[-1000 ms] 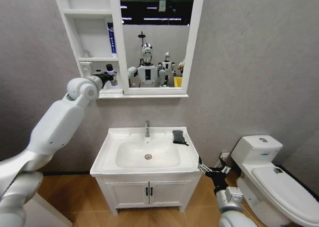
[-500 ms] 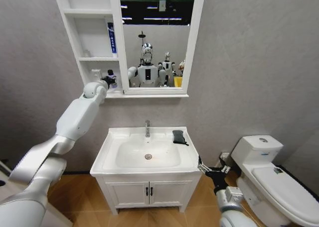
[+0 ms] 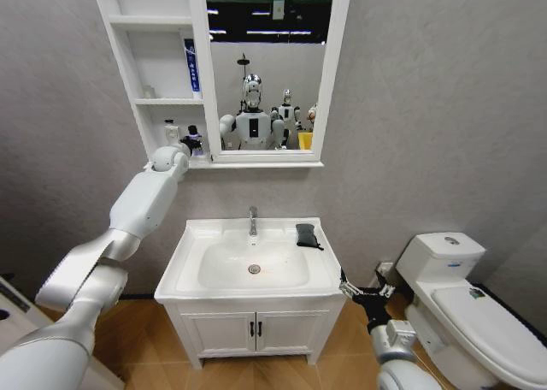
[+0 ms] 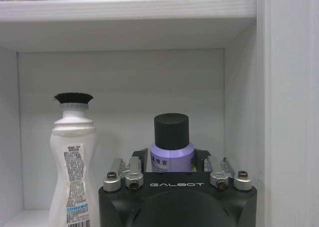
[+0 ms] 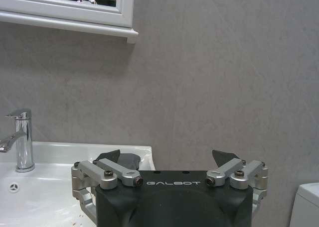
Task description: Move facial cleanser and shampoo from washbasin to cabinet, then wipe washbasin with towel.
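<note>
My left gripper point(image 3: 190, 140) reaches into the lowest shelf of the white wall cabinet point(image 3: 154, 31) and is opening around the purple shampoo bottle point(image 4: 171, 150), which has a black cap. In the left wrist view its fingers point(image 4: 139, 160) stand on both sides of the bottle. A blue-and-white facial cleanser tube point(image 3: 191, 65) stands on the shelf above. The dark towel point(image 3: 306, 234) lies folded on the back right corner of the washbasin point(image 3: 192, 236). My right gripper point(image 3: 363, 294) hangs open, low beside the basin's front right corner, with the towel point(image 5: 130, 161) beyond it.
A white bottle point(image 4: 73, 160) with a black top stands on the same shelf beside the purple one. The chrome faucet point(image 3: 252, 221) rises at the basin's back. A toilet point(image 3: 461, 304) stands to the right, and the two-door vanity point(image 3: 256, 328) is below the basin.
My left arm has swung in closer to the wall and pushed the purple bottle a little deeper onto the lowest shelf. The white bottle beside it now shows. The right arm has not moved.
</note>
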Tool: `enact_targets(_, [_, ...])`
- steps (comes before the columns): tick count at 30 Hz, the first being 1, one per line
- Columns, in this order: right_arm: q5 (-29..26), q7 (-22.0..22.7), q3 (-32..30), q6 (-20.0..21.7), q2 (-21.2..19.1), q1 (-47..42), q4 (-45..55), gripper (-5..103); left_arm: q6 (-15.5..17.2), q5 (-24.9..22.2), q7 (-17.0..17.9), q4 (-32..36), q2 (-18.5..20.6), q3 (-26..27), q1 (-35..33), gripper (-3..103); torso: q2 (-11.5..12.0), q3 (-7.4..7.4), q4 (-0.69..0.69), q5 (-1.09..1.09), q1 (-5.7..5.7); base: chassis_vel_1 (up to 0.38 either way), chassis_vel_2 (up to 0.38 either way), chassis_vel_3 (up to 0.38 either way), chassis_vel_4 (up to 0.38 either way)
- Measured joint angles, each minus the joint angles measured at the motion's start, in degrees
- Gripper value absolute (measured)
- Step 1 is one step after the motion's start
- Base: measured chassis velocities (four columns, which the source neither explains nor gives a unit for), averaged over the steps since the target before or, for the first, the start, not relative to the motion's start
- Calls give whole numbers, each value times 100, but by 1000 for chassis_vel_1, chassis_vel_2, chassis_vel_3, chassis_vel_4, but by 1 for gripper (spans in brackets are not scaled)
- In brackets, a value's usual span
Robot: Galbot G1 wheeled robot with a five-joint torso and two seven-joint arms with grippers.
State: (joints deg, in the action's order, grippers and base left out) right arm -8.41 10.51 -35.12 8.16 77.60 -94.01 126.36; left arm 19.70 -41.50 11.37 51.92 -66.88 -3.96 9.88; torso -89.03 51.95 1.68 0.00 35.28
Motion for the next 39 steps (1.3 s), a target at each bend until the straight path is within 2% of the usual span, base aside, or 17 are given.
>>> enact_targets(4, [-5, -40, -17, -41, -6, -23, -50, 100, 11, 44, 4, 49, 63, 40, 32, 73, -1, 0, -2, -1, 0, 0, 0, 0, 0])
enact_targets(8, [-9, -41, -18, -50, -9, -32, -53, 100, 67, -21, 68, 263, 147, 60, 17, 84, 0, 0, -2, -1, -1, 0, 0, 0, 0])
enact_targets(10, [-11, -37, -20, -55, -13, -36, -53, 100, 249, -248, 271, 732, 310, 87, -90, 94, 0, -1, -2, -1, -1, 0, 0, 0, 0])
enact_targets(16, [-9, -21, -5, -70, -7, -62, -27, 100, 611, -650, 763, 1979, 762, 263, -496, 100, -1, -1, 0, -1, 0, 0, 0, 0, 0])
enact_targets(19, [-7, 10, 43, -73, 9, -73, 12, 100, 904, -1339, 1297, 3626, 1490, 584, -1365, 100, -1, -2, 2, 1, -2, 0, 0, 0, 0])
enact_targets(20, [-7, 10, 43, -73, 9, -73, 12, 100, 904, -1339, 1297, 3626, 1490, 584, -1365, 100, -1, -2, 2, 1, -2, 0, 0, 0, 0])
enact_targets(22, [-34, 76, 97, -76, 30, -74, 35, 100, 955, -1830, 1688, 4908, 2053, 1192, -2440, 100, -1, -2, -4, -5, -1, 0, 0, 0, 0])
enact_targets(25, [-39, 88, 109, -76, 33, -75, 45, 100, 951, -1855, 1782, 5601, 2292, 1680, -3178, 100, -1, -2, -2, 1, -2, 0, 0, 0, 0])
enact_targets(27, [-41, 94, 112, -66, 29, -87, 94, 100, 893, -1360, 1772, 6548, 2488, 2683, -4839, 100, -2, -2, -3, -5, -3, 0, 0, 0, 0])
enact_targets(28, [-41, 94, 112, -66, 29, -87, 94, 100, 893, -1360, 1772, 6548, 2488, 2683, -4839, 100, -2, -2, -3, -5, -3, 0, 0, 0, 0])
enact_targets(30, [-31, 111, 128, -30, 38, -105, 171, 100, 853, -697, 1456, 7178, 2219, 3754, -6468, 100, -2, -2, -2, -1, -3, 0, 0, 0, 0])
enact_targets(31, [-31, 111, 128, -30, 38, -105, 171, 100, 853, -697, 1456, 7178, 2219, 3754, -6468, 100, -2, -2, -2, -1, -3, 0, 0, 0, 0])
enact_targets(32, [-12, 128, 139, -18, 50, -130, 202, 100, 793, -354, 1293, 7388, 1945, 4246, -7153, 100, -2, -2, -2, -1, -3, 0, 0, 0, 0])
enact_targets(33, [34, 171, 160, 1, 67, -194, 264, 100, 580, 245, 945, 7743, 1263, 4955, -8345, 100, -2, -2, 0, -2, -2, 0, 0, 0, 0])
enact_targets(34, [34, 171, 160, 1, 67, -194, 264, 100, 580, 245, 945, 7743, 1263, 4955, -8345, 100, -2, -2, 0, -2, -2, 0, 0, 0, 0])
enact_targets(36, [64, 229, 170, 47, 72, -257, 332, 100, 92, 1081, 208, 8075, 394, 5598, -9616, 100, -2, -2, -1, 1, -2, 0, 0, 0, 0])
enact_targets(39, [69, 247, 173, 66, 70, -272, 352, 100, -122, 1337, -157, 8190, 1, 5797, -10095, 100, -2, -2, -2, 1, -3, 0, 0, 0, 0])
